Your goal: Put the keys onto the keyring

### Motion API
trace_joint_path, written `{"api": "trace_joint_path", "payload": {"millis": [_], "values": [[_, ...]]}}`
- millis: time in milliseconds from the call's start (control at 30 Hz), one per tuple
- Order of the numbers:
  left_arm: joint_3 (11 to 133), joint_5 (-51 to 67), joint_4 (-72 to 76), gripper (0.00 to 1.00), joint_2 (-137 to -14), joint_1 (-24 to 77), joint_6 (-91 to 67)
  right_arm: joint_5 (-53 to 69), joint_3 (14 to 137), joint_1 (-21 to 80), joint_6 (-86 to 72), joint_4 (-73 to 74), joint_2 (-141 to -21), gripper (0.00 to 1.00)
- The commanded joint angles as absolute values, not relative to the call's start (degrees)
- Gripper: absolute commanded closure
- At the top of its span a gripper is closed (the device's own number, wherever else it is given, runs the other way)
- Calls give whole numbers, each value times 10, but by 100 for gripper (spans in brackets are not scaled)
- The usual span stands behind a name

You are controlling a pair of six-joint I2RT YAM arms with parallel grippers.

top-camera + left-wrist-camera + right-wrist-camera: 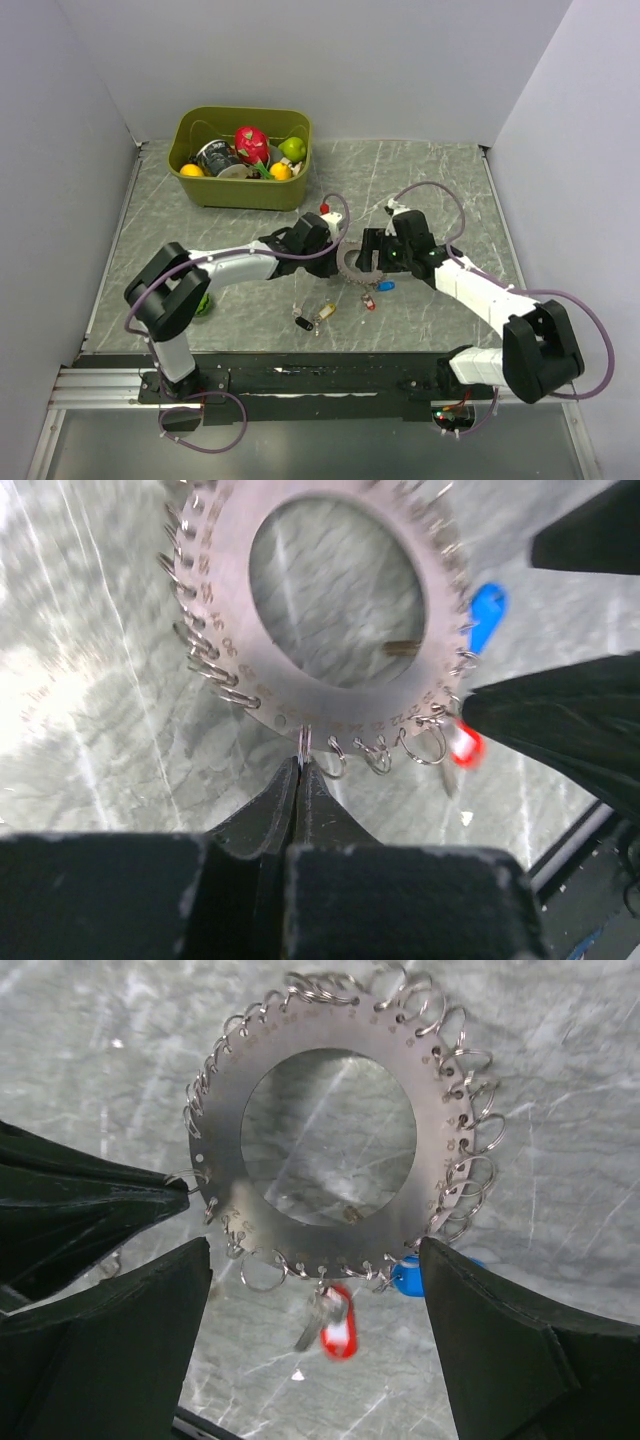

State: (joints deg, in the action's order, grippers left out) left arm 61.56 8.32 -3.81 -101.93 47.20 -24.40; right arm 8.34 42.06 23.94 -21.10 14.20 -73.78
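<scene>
Left gripper (300, 765), arm outstretched, pinches shut on the keyring (225, 1100), a flat perforated steel disc rimmed with wire loops (478, 1130); we see the right gripper (315, 1250) spread wide, empty.

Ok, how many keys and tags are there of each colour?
Black key: 1
Yellow key: 1
Red tag: 1
Blue tag: 1
Total: 4

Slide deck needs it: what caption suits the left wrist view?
Left pincer shut on a small split ring at the rim of the keyring.
</scene>
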Motion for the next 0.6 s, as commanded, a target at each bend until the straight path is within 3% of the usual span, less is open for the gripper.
{"api": "trace_joint_path", "payload": {"millis": [0, 133, 567], "values": [[630, 90, -11, 99, -954, 475, -200, 97, 439, 232, -187, 130, -680, 7], [642, 96, -18, 99, -930, 475, -183, 119, 439, 229, -169, 120, -635, 0], [670, 185, 39, 99, -824, 475, -91, 232, 478, 199, -57, 106, -491, 0]]}}
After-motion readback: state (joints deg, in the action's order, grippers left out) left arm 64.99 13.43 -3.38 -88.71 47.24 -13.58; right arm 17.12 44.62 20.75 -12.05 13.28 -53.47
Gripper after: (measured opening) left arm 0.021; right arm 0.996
